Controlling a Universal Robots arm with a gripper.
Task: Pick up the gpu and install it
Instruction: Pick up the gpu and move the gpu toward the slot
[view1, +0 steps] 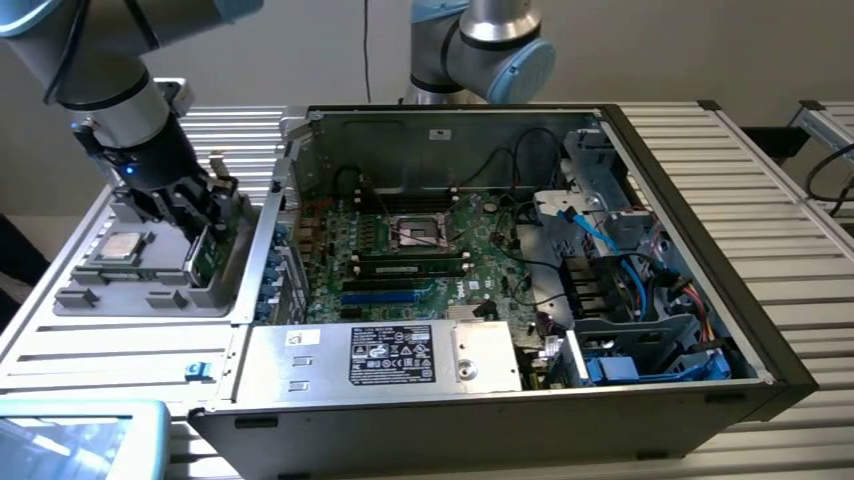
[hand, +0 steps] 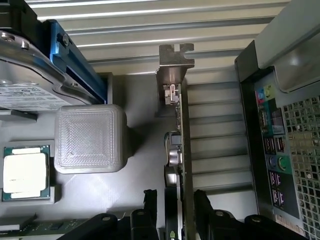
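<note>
The gpu (hand: 176, 150) stands on its edge in the grey parts tray (hand: 145, 170), seen edge-on with its silver end bracket (hand: 172, 70) at the far end. My gripper (hand: 175, 200) is open and straddles the card, one black finger (hand: 150, 200) on each side with a small gap to the board. In the exterior view the gripper (view1: 200, 215) hangs over the tray (view1: 134, 290) on the exterior view's left, with the green board of the gpu (view1: 204, 257) just below it. The open computer case (view1: 694, 240) lies to the right of the tray.
A processor (hand: 25, 172), a silver hard drive (hand: 30, 85), a grey block (hand: 90, 137) and a memory stick (hand: 40, 227) share the tray. The case's port panel (hand: 280, 150) is close beside the card. A motherboard (view1: 400, 250), power supply (view1: 400, 355) and blue cables (view1: 601, 240) are inside the case. A second arm (view1: 481, 50) stands behind.
</note>
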